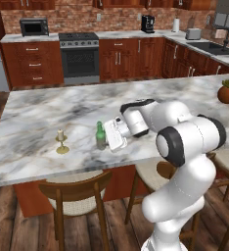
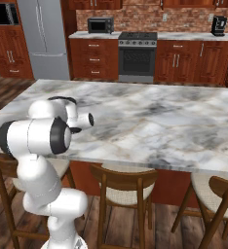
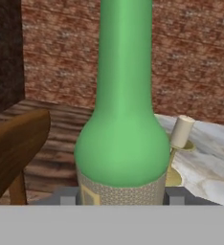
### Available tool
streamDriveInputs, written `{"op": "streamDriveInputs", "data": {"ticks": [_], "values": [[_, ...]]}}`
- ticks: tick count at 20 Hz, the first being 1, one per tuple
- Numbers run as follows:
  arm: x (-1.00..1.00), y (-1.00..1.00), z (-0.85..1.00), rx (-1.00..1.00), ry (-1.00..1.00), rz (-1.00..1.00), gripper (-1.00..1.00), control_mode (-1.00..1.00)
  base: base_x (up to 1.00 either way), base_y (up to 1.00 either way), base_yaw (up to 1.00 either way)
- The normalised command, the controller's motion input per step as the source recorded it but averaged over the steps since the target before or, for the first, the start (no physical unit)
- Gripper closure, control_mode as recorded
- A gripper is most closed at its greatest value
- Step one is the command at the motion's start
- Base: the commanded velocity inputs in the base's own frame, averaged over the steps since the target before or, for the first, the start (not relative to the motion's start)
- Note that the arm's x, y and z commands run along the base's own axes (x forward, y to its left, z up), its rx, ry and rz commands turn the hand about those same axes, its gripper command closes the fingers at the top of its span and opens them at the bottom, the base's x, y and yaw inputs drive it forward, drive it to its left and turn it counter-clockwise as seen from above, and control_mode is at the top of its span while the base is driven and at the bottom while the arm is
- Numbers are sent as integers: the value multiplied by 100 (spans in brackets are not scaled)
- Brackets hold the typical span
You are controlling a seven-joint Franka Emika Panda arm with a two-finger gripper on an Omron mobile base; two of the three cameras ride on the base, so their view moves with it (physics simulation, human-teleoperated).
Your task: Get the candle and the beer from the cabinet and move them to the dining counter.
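At the near edge of the long white-grey marble dining counter [image 1: 48, 108], a wooden chair with a curved back [image 1: 80, 193] is tucked under the slab, seen from the left base camera. Just above it on the counter stands the slim green glass beer bottle [image 1: 101, 136], upright, with the white arm's two-finger gripper [image 1: 108, 137] reaching in from its three o'clock side. From the hand camera the same green bottle [image 3: 123, 115] stands very close, its pale label low down, and the two small grey fingertips [image 3: 66, 196] sit at either side of its base, so the claw is closed around the bottle, which stands on the marble.

At the bottle's nine o'clock, near but apart from it, the short cream-white candle on its small brass-yellow candlestick with a round saucer base [image 1: 61, 142] stands upright on the same slab; through the hand camera it shows just past the bottle at three o'clock [image 3: 180, 143].

Farther across the counter, toward two o'clock, a round brown plant pot with green leaves [image 1: 228, 91] rests near the far right edge.

Beyond the island, at twelve o'clock, a dark steel oven range [image 1: 79, 56] sits between reddish wood base cabinets, with a black microwave [image 1: 34, 27] at eleven o'clock against the red brick wall.
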Motion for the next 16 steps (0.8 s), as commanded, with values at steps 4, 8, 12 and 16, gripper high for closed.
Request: {"op": "streamDriveInputs", "data": {"ticks": [4, 8, 12, 16], "values": [[22, 8, -31, 0, 0, 0, 100, -100, 0, 0, 0], [29, 11, -18, 0, 0, 0, 100, -100, 0, 0, 0], [33, 7, -16, 0, 0, 1, 100, -100, 0, 0, 0], [41, 4, -19, 0, 0, 2, 100, -100, 0, 0, 0]]}}
